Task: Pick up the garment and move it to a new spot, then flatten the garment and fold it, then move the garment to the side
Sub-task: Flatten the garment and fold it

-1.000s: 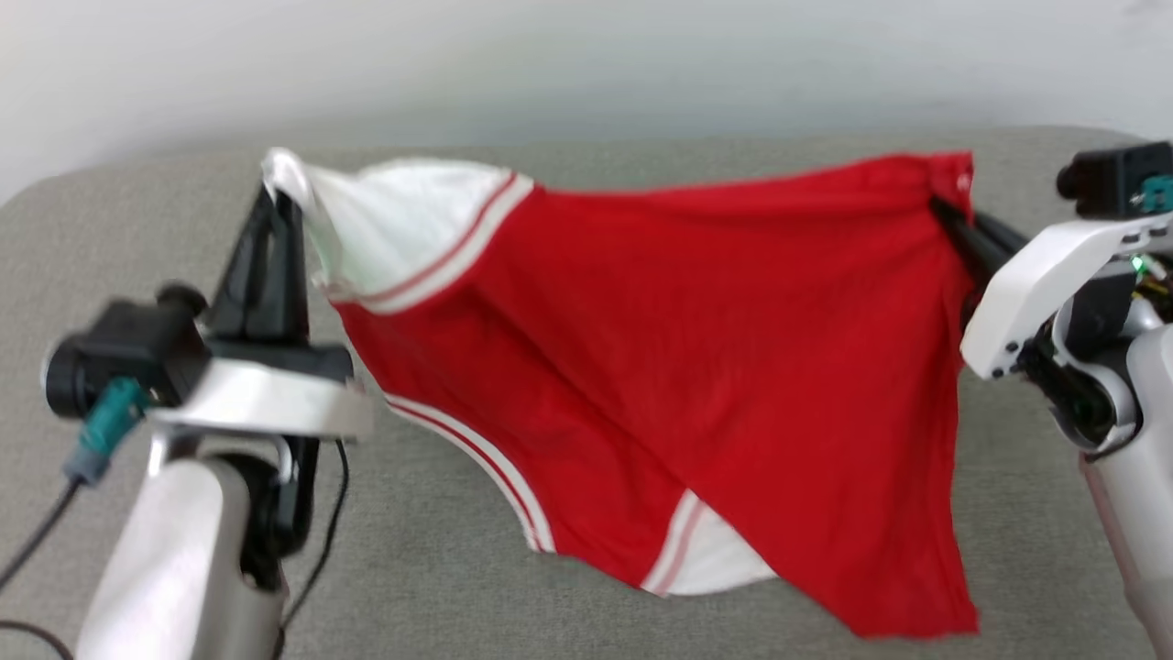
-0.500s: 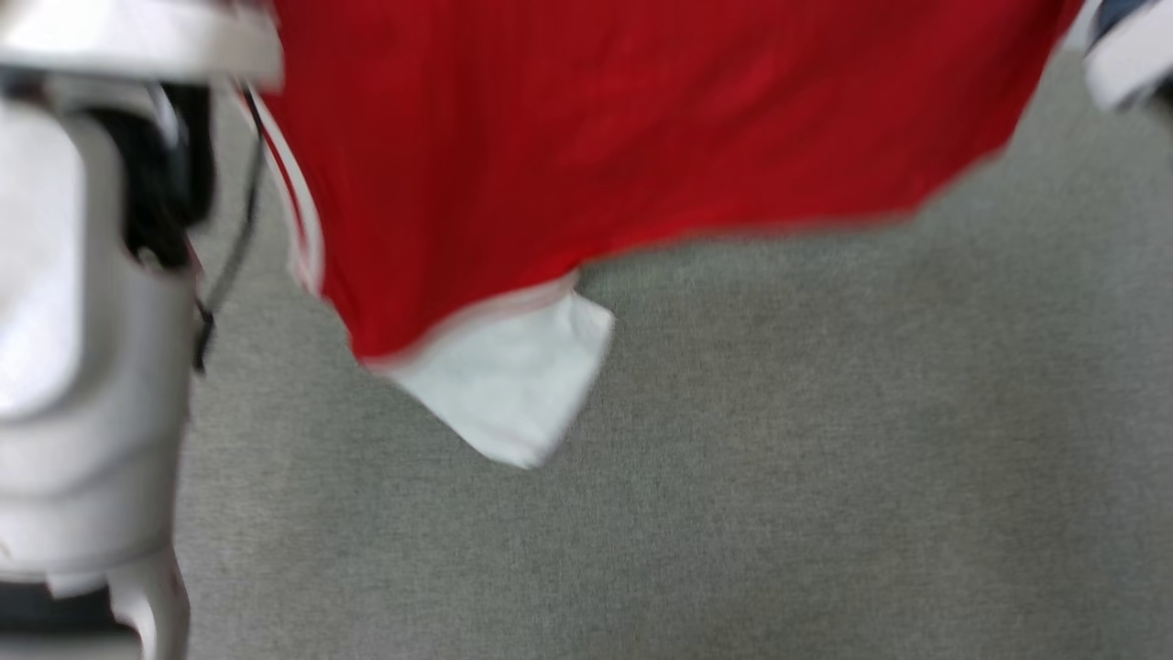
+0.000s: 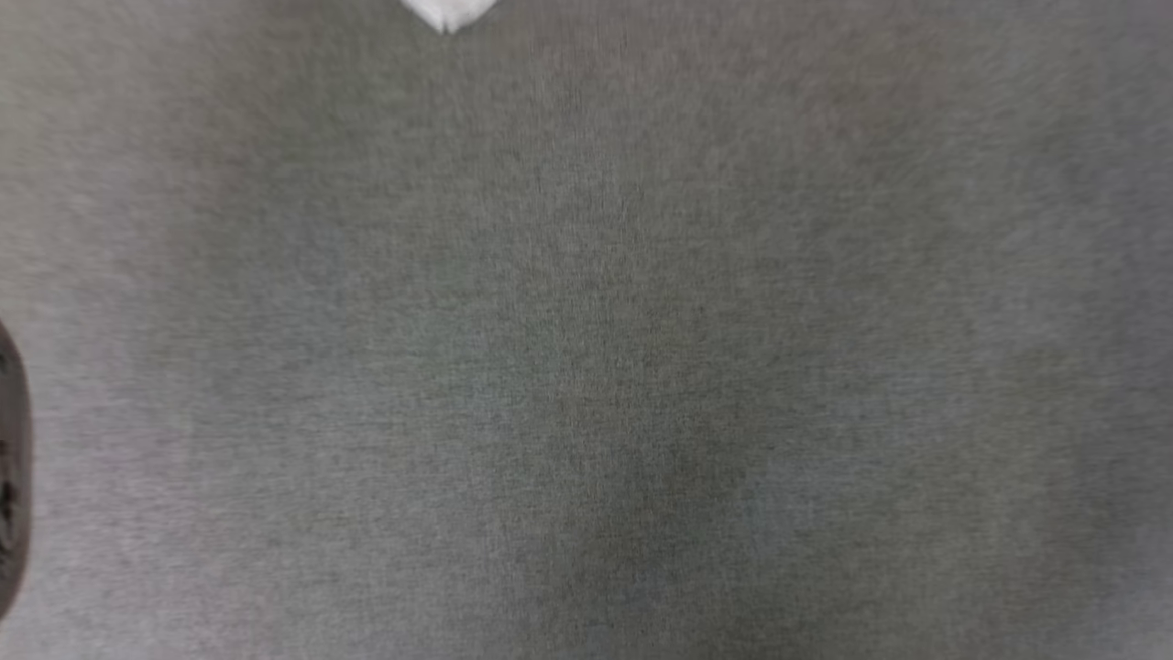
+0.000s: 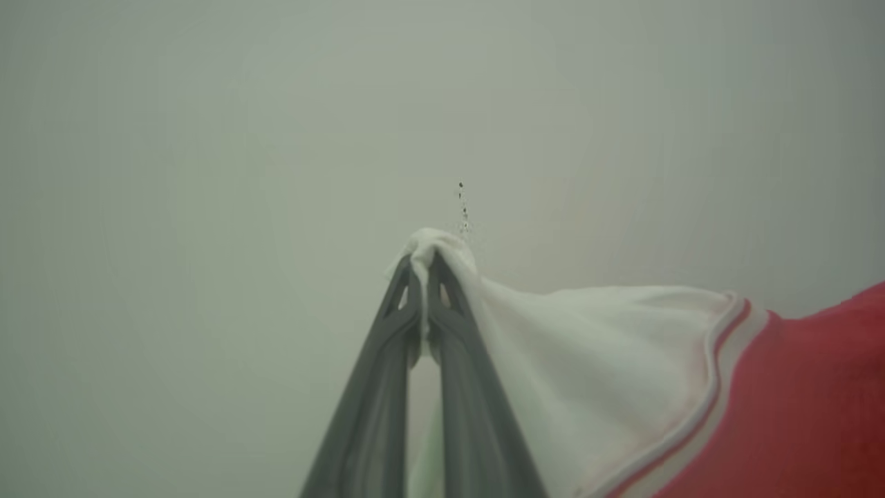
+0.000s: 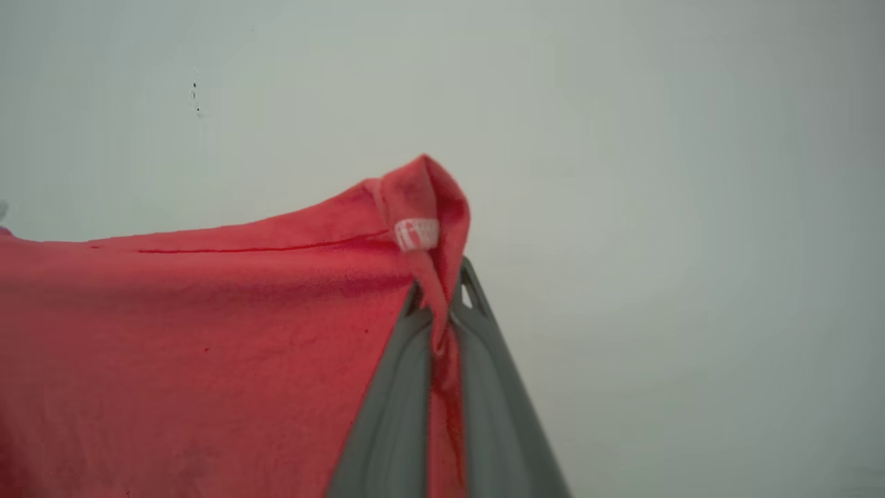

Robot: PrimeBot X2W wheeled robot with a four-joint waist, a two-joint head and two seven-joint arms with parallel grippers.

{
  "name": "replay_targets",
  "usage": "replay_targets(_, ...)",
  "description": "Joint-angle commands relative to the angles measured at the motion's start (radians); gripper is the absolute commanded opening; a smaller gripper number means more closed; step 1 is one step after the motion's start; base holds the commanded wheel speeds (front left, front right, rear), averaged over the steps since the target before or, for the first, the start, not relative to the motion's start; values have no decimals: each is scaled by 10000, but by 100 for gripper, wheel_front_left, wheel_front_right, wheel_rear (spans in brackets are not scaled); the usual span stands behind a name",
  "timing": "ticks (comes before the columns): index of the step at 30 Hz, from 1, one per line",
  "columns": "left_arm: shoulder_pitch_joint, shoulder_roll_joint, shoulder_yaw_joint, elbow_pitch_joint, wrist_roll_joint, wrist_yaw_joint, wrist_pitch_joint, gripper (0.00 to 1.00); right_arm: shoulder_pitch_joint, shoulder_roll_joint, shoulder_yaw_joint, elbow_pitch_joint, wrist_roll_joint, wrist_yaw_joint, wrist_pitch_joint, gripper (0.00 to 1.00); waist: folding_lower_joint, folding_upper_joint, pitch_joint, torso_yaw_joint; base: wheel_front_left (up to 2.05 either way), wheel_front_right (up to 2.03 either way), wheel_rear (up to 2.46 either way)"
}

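garment (image 5: 207, 332) soft matt knit cloth, left pincer (image 4: 423, 264) and right pincer (image 5: 442, 299) matt grey plastic, bench (image 3: 586, 367) matt coarse-weave fabric

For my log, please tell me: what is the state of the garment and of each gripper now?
garment: held up by two ends, hanging spread, not yet folded.
left gripper: jaws shut on its white sleeve.
right gripper: jaws shut on its red corner.

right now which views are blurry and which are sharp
Head view: motion-blurred, soft grey surface with no crisp edges. Left wrist view: sharp on the left claw and shirt. Right wrist view: sharp on the right claw; flat light, no glare.
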Motion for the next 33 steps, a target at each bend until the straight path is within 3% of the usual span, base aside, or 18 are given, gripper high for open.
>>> replay_targets(1, -379, 68, -80, 208, 93, -62, 49, 0, -491, -63, 123, 296, 75, -7, -67, 0, -2, -1, 962, -34, 0, 0, 0)
replay_targets(8, -1171, -91, -376, 1624, 98, -306, 3, 0, -1853, -48, 1014, 2087, 343, -7, -483, 0, -2, -1, 1734, 65, 0, 0, 0)
replay_targets(15, -852, -344, -513, 3378, -133, -494, -411, 0, -1985, 316, 2092, 3947, 667, -7, -904, 0, -2, -1, 1946, 146, 0, 0, 0)
replay_targets(24, 404, -853, -546, 5582, -827, -968, -1182, 0, -643, 459, 3637, 5443, 1397, -7, -1341, 0, -2, -1, 1253, 308, 0, 0, 0)
replay_targets(33, 3534, -996, -503, 6557, -1796, -1266, -1590, 0, 2463, 260, 5054, 5558, 2436, -7, -1797, 0, -2, -1, -736, 336, 0, 0, 0)
